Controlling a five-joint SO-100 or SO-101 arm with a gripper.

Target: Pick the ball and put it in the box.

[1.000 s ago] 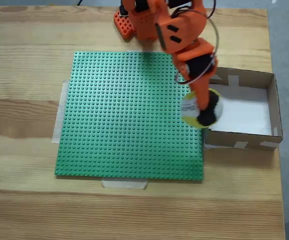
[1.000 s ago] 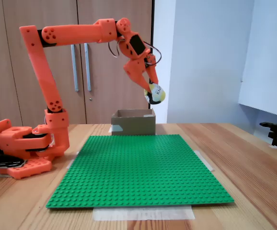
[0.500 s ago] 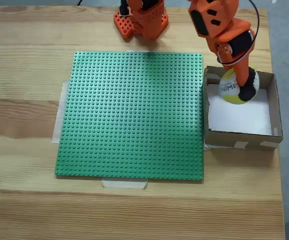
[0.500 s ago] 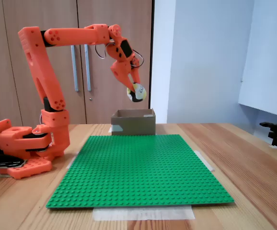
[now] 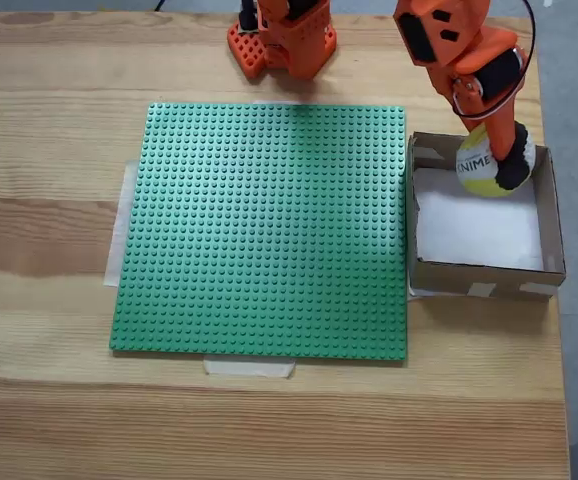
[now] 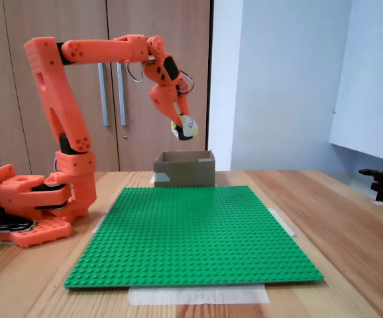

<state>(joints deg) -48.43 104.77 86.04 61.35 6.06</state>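
I've got the ball (image 5: pixel 488 165) clamped between my fingers (image 5: pixel 499 168), yellow and white with dark lettering facing up, a black patch beside it. In the fixed view from the front, the ball (image 6: pixel 183 127) hangs high in the air, well above the rim of the cardboard box (image 6: pixel 184 169), nothing touching. In the fixed view from above, it sits over the box's far right corner, close to the back wall (image 5: pixel 479 154), with the white floor of the box open toward the near side. The green studded baseplate (image 5: pixel 264 225) lies just beside the box on the tabletop (image 5: pixel 49 150), out of my way.

So this is the carry-over step, nearly finished: I'm above the target. My call for what comes next: stay at this height, spread the fingers and let it fall onto the white floor.
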